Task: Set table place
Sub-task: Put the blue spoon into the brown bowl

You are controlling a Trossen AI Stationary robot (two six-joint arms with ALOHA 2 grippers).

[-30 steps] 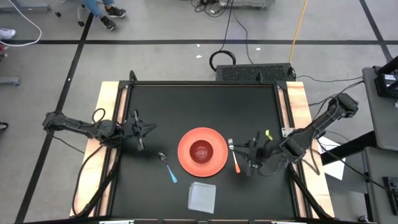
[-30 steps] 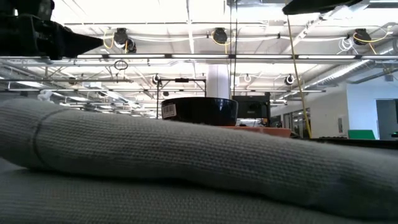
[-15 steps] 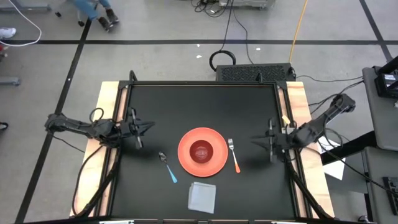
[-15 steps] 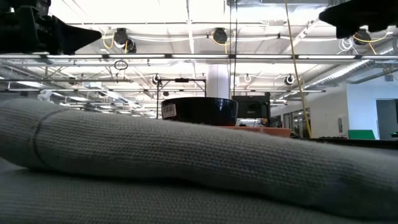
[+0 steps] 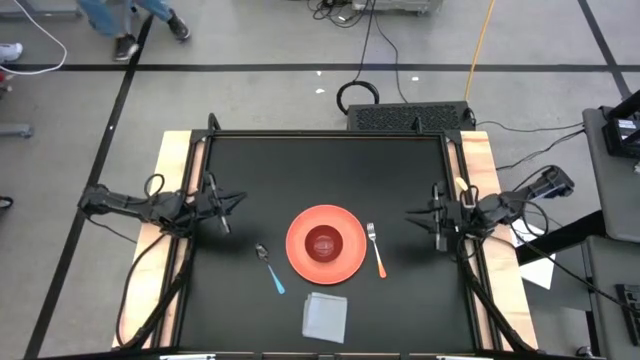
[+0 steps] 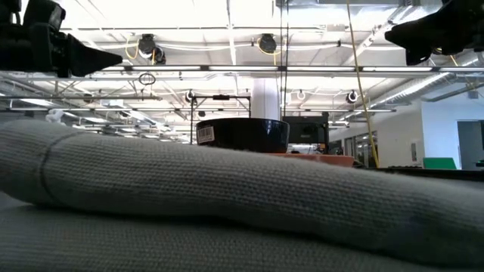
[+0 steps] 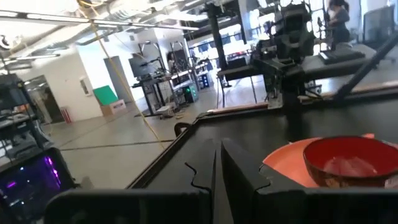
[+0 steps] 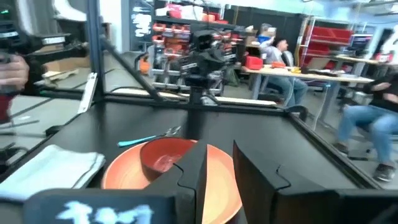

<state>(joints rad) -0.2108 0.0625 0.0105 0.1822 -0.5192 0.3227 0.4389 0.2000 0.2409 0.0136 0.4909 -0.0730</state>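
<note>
Both arms parked at the edges of the table [image 5: 320,160], black top, wood side strips. Left gripper [image 5: 222,205] sits just inside the left edge, fingers pressed together with nothing between them, clenched on air; in its wrist view the fingers [image 7: 233,180] meet in a thin seam. Right gripper [image 5: 432,222] sits just inside the right edge, fingers [image 8: 193,171] parted by a narrow gap, nothing in it, so released. The two claws face each other across the place setting. Orange plate [image 5: 326,243] lies between them, a bit nearer the front edge than either claw, with a red bowl [image 5: 323,243] in its middle. Fork [image 5: 375,249], orange handle, lies just beside the plate on the right gripper's side, between plate and claw, apart from both. Spoon [image 5: 270,269], blue handle, lies on the left gripper's side of the plate, near it, well apart from the left claw. Folded grey napkin [image 5: 325,315] is in front of the plate near the front edge, away from both claws; it fills the low view. A person's legs [image 5: 120,20] show on the floor beyond the table's far left corner.
</note>
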